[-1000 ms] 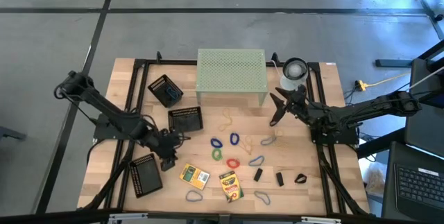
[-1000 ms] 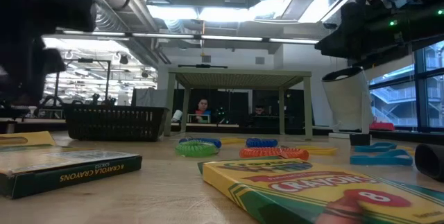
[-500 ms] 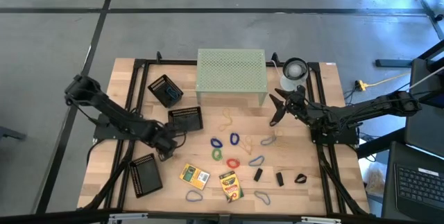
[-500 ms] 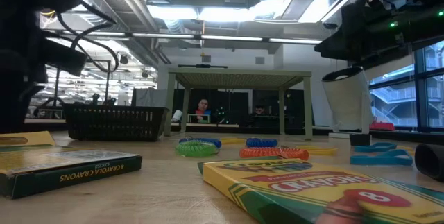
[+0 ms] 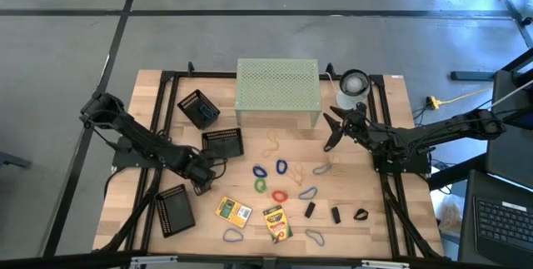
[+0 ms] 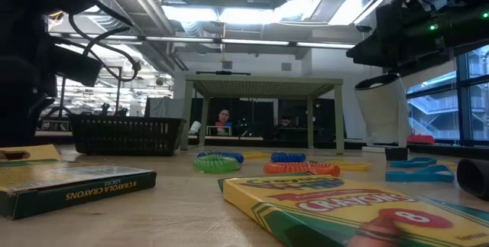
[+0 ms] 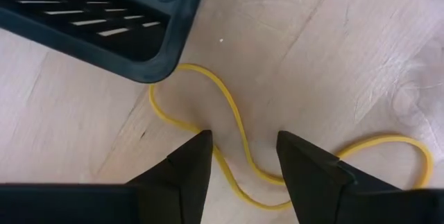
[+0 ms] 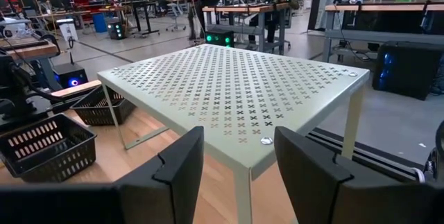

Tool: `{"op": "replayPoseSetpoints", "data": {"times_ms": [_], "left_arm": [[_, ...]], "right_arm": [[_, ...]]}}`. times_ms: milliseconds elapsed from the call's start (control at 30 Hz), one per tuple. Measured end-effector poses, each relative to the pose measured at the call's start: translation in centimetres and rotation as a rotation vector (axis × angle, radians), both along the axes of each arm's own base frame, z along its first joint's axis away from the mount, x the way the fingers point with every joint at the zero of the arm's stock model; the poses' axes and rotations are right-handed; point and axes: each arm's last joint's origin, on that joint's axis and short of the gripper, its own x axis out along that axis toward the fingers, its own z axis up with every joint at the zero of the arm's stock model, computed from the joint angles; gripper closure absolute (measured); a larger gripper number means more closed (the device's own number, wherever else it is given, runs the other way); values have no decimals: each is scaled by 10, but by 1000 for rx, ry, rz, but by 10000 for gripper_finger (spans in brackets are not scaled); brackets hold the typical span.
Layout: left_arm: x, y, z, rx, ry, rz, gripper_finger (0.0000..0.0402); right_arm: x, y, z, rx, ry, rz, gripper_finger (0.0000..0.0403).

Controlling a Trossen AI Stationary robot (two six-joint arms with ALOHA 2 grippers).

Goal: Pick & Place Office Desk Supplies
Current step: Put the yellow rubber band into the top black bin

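Observation:
My left gripper (image 7: 243, 144) (image 5: 200, 182) points down, open, just over a yellow rubber band (image 7: 236, 130) that lies flat on the wood beside a black mesh tray's corner (image 7: 149, 50). One strand of the band runs between the fingertips. Two crayon boxes (image 5: 234, 211) (image 5: 277, 223), coloured bands (image 5: 271, 177), tan bands (image 5: 272, 144) and black clips (image 5: 310, 209) (image 5: 336, 215) lie loose on the table's near half. My right gripper (image 5: 333, 132) (image 8: 239, 154) waits open and level at the right, facing the pale green riser (image 8: 236, 85), with nothing between its fingers. My left gripper comes at the yellow rubber band from above. One fingertip (image 7: 198, 148) stands beside the band's curved strand (image 7: 229, 113), with the other fingertip on the strand's far side. Whether either fingertip touches the band, I cannot tell. The band lies slack on the table.
Three black mesh trays (image 5: 198, 108) (image 5: 223, 143) (image 5: 175, 209) stand on the left half. The riser (image 5: 278, 92) and a white-grey cylinder (image 5: 353, 88) stand at the far edge. A black frame (image 5: 166, 77) borders the work area.
My left gripper has sunk toward the table and tipped to point more steeply down, shifting slightly toward the far edge. The supplies lie where they were.

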Motion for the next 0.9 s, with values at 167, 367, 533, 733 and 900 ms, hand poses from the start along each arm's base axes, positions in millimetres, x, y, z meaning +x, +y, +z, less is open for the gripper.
{"op": "replayPoseSetpoints", "data": {"times_ms": [167,367,533,733,900], "left_arm": [[-1,1,0,29,3,14,219],[-8,5,-2,64,53,68,243],[-12,7,-6,68,57,125,283],[-10,6,-8,55,30,99,330],[-8,5,-7,45,11,84,372]], "right_arm": [[0,0,0,0,0,0,223],[0,0,0,0,0,0,223],[0,0,0,0,0,0,223],[0,0,0,0,0,0,223],[0,0,0,0,0,0,223]]}}
